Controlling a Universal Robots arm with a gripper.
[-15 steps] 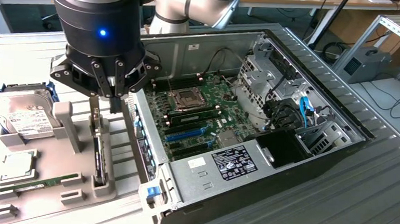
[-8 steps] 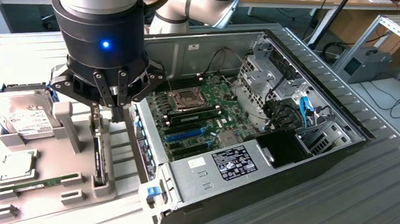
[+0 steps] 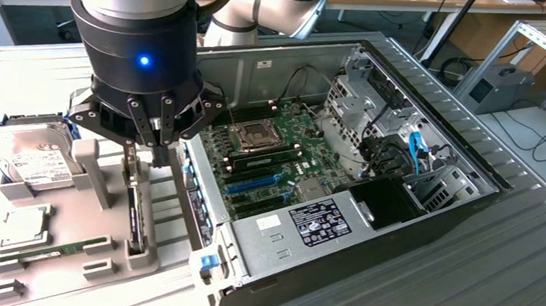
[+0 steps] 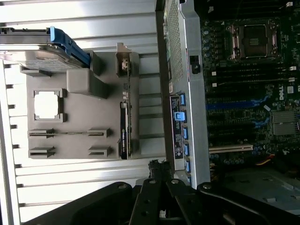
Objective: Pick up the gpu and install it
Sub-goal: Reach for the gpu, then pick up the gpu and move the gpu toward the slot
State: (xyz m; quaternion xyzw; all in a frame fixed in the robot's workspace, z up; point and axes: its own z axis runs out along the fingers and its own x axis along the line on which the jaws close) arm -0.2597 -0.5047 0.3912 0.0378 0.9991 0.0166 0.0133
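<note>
The gpu [image 3: 134, 217] is a thin black card standing on its edge in a slot of the grey holder [image 3: 92, 163], to the exterior view's left of the open computer case. In the wrist view the gpu [image 4: 123, 130] lies in line with a silver bracket end [image 4: 123, 63]. My gripper [image 3: 161, 160] hangs above the holder's far end, between the holder and the case wall, a little above and behind the card. Its fingers are shut together with nothing between them. In the wrist view the gripper [image 4: 157, 167] points at the gap beside the case wall [image 4: 180, 93].
The open computer case [image 3: 461, 186] shows its motherboard [image 3: 283, 150] with blue expansion slots [image 3: 257, 182]. On the holder sit a silver hard drive [image 3: 34, 156], a processor chip [image 3: 24, 224] and a green memory stick [image 3: 47, 253]. The ribbed metal table [image 3: 493, 280] surrounds them.
</note>
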